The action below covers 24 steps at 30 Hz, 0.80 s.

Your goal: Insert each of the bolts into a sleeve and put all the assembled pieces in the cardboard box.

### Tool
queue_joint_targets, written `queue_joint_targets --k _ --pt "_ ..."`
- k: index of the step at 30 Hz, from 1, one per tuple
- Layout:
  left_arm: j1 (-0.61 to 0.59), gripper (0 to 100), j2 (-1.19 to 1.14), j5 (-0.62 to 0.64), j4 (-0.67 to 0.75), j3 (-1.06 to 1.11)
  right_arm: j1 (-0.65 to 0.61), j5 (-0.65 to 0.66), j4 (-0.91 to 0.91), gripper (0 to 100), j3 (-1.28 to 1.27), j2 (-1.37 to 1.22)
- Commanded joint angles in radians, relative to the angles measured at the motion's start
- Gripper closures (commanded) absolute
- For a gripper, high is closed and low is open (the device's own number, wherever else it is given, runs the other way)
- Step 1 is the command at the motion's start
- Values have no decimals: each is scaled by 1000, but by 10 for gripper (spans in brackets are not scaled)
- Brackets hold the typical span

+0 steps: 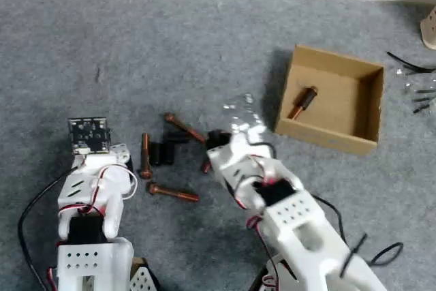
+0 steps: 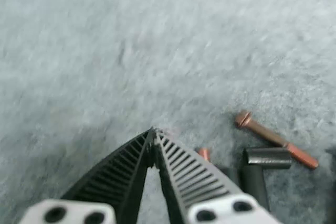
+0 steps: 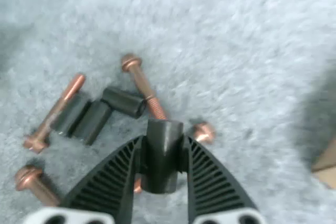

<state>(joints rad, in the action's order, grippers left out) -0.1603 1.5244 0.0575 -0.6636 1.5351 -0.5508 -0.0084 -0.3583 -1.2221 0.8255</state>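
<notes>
Grey table (image 1: 136, 52): you've got one assembled piece (image 1: 304, 102) in the box (image 1: 327, 138); right fingers (image 3: 115, 177) clamp a sleeve (image 3: 163, 156), left fingers (image 2: 126, 171) pinched together, empty; several bolts (image 1: 174, 193) left loose.

The bolts (image 1: 174, 193) are coloured copper and the sleeves (image 3: 124, 102) black; the mat (image 1: 136, 52) is flecked grey, the box (image 1: 327, 140) plain brown.
</notes>
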Motion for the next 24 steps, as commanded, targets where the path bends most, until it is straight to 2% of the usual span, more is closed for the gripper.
queue_joint_targets --k 1,8,12,18,24 --pt "99 993 -15 8 133 30 54 15 10 995 -41 134" --pt "200 992 -16 9 147 -19 114 15 15 995 -97 166" --pt "219 992 -47 75 143 -111 145 15 136 995 -162 166" --pt "300 992 -433 91 141 -278 154 15 196 995 -202 166" --pt "302 992 -839 311 140 -476 154 15 196 995 -202 166"
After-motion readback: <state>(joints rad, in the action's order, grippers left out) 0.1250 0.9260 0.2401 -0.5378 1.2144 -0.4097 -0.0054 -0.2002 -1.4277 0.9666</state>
